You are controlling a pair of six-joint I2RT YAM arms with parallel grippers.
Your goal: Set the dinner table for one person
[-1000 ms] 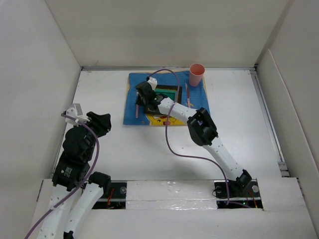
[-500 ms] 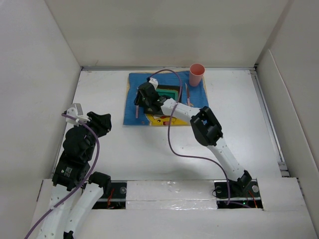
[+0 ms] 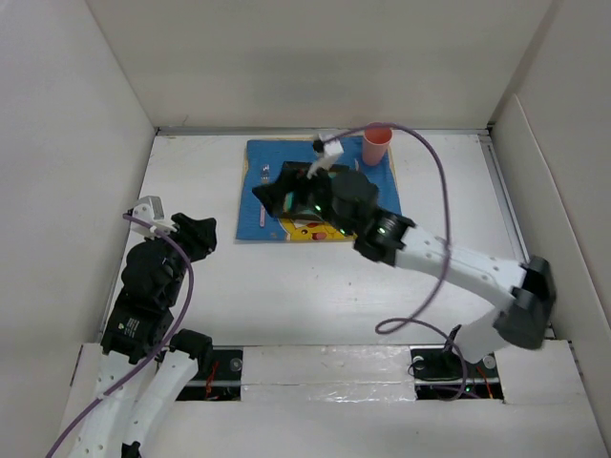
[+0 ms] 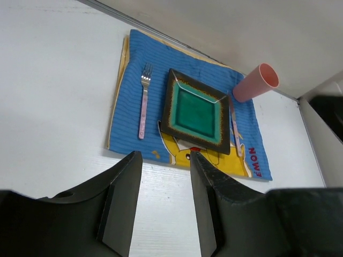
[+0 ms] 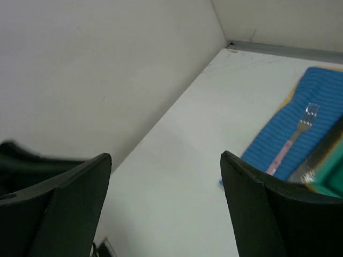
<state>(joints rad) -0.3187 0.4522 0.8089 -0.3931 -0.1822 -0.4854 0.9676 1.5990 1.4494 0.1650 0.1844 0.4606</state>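
From above, the right arm lies across the placemat (image 3: 256, 157) and hides most of what sits on it: the plate (image 4: 196, 111) is covered in that view, and only the fork (image 3: 263, 196) at the mat's left side and the pink cup (image 3: 376, 143) at its far right corner show clearly. The right gripper (image 3: 271, 195) hangs over the mat's left half, pointing toward the left wall; its own camera shows the two fingers (image 5: 72, 211) spread wide with nothing between them. That camera also catches a blurred sliver of the plate's green edge, cut off at the right border, beside the fork's pink handle. The left wrist view gives the whole setting: a square green plate with a dark brown rim in the middle of the blue mat, the fork just left of it with its tines pointing away, and a knife (image 4: 235, 126) close along the right edge, its upper part hard to make out. The plate covers most of the yellow cartoon print. The left gripper (image 3: 196, 234) sits well to the left of the mat, its fingers (image 4: 123, 201) parted and empty. Everything rests on the dinner table (image 3: 458, 191), a matte white top, walled by plain white panels (image 3: 334, 57) on the far side and both flanks.
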